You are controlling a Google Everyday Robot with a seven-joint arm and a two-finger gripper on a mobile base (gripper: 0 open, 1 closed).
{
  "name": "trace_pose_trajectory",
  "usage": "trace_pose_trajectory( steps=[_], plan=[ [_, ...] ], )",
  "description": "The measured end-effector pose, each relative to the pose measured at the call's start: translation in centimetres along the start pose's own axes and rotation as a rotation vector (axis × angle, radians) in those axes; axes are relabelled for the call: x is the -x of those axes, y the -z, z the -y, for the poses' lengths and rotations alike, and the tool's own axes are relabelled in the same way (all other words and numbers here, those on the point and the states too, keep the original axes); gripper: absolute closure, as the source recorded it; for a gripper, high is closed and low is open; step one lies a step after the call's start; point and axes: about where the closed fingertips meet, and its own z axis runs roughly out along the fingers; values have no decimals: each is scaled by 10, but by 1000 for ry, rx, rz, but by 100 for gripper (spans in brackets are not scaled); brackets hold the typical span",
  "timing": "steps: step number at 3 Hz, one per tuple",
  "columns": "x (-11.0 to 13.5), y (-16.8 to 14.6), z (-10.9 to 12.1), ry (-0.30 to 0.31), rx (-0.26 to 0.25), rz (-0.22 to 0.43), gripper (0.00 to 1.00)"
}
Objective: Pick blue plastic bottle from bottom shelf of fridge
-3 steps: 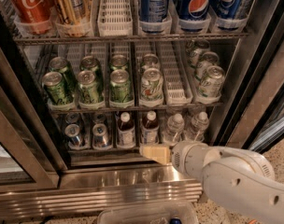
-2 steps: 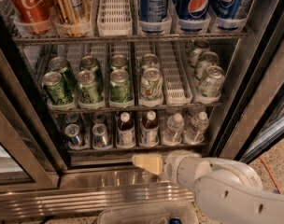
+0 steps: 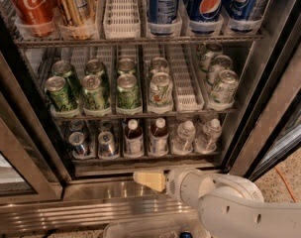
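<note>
The blue plastic bottle [image 3: 133, 139] stands upright on the bottom shelf [image 3: 145, 158] of the fridge [image 3: 249, 103], between silver cans [image 3: 93, 144] and a similar bottle [image 3: 158, 137]. The tool [image 3: 149, 180] is outside, just below the shelf edge, over the steel base; whether it is open or closed cannot be determined.

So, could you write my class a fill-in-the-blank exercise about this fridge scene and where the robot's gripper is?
1. The gripper hovers ____ the bottom shelf.
2. The two dark-liquid bottles on that shelf have ____ caps.
3. Two silver cans stand to the ____ of those bottles.
4. The number of clear water bottles on that shelf is ____.

Missing words: below; white; left; two.
</note>
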Motion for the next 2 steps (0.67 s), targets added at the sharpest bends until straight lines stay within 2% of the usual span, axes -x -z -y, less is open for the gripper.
trace_pose_trajectory(
  steps=[1,2],
  plan=[
    [5,9,1,-8,-2,47,0],
    [-5,11,3,12,-7,97,0]
  ],
)
